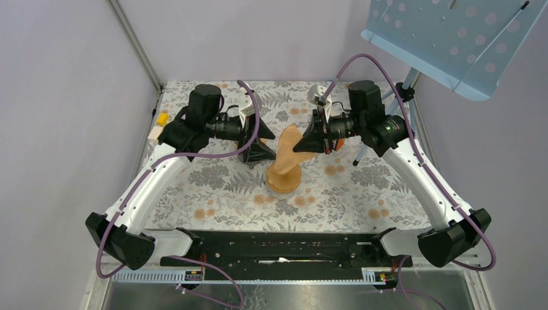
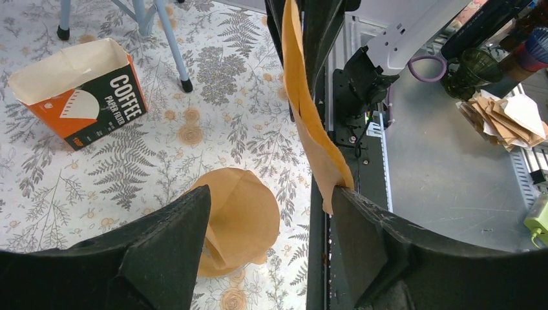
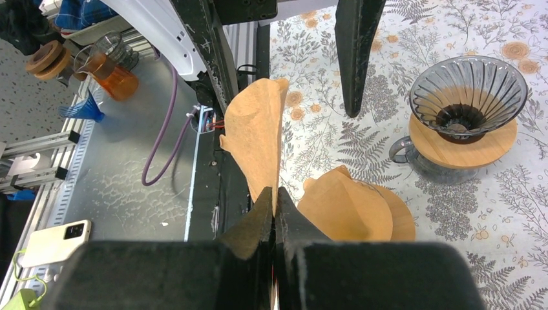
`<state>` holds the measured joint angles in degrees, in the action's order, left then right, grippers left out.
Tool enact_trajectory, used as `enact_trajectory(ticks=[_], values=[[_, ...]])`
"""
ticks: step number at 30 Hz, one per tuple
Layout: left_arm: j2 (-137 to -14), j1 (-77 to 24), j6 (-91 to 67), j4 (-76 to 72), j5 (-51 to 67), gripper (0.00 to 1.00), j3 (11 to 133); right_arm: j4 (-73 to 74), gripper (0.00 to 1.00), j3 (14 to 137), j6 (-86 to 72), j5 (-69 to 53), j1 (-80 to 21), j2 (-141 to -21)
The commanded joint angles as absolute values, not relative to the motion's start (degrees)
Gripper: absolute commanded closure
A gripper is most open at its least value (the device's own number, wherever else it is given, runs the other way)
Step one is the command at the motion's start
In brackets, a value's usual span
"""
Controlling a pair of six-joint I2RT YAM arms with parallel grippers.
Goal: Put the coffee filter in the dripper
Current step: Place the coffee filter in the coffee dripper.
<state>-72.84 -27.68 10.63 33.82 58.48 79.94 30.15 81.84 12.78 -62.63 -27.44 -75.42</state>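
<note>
My right gripper [image 3: 274,197] is shut on the lower corner of a brown paper coffee filter [image 3: 258,135] and holds it upright above the table, as the top view [image 1: 289,139] also shows. My left gripper [image 2: 268,190] is open. The filter's [image 2: 307,110] lower edge touches the tip of its right finger [image 2: 362,219]. A stack of brown filters [image 2: 239,213] [image 1: 284,179] lies on the table below both grippers. The ribbed glass dripper [image 3: 466,90], on a wooden collar, stands empty to the right in the right wrist view. In the top view the left arm hides it.
An orange coffee filter box [image 2: 77,90] stands open on the floral tablecloth. A blue music stand [image 1: 446,39] overhangs the back right, its legs [image 2: 168,39] on the table. The black rail [image 1: 284,248] runs along the near edge.
</note>
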Motion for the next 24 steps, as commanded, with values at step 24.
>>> enact_trajectory(ticks=[24], values=[[-71.2,-26.5,20.8,39.7,53.8,0.25,80.9,31.9,1.0,83.5,14.4,-66.8,-26.3,-75.9]])
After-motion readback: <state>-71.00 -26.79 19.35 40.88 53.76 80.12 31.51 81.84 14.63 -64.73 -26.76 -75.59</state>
